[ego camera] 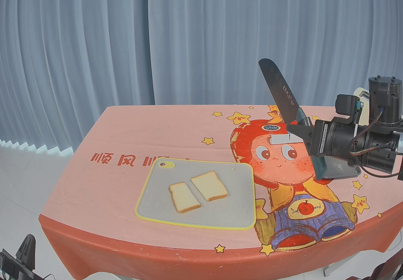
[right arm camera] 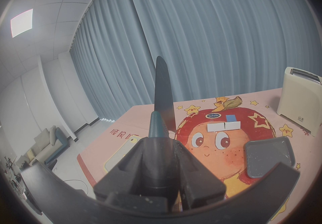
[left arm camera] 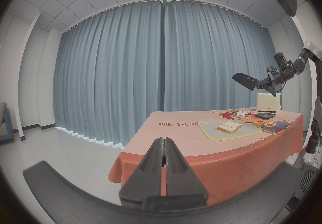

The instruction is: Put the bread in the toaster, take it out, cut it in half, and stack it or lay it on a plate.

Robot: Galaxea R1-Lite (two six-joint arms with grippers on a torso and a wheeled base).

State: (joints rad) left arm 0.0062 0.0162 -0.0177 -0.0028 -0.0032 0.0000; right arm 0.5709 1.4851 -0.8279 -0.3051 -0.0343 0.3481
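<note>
I have the desk (ego camera: 168,125) under its pink cartoon cloth. The grey, yellow-rimmed cutting board (ego camera: 226,209) lies near the front edge, left of the middle. The cream toaster (right arm camera: 300,100) stands by the far right corner, and the grey plate (right arm camera: 268,155) lies near it, closer to the front. My right tool (right arm camera: 157,140) is clamped on the handle of the knife (ego camera: 279,87), raised above the desk's right side with the blade slanting up and left. My left tool (left arm camera: 164,157), fingers pressed together on nothing, sits off the desk beyond its front left corner. Two bread halves (ego camera: 184,197) (ego camera: 209,185) lie just beside each other mid-board.
</note>
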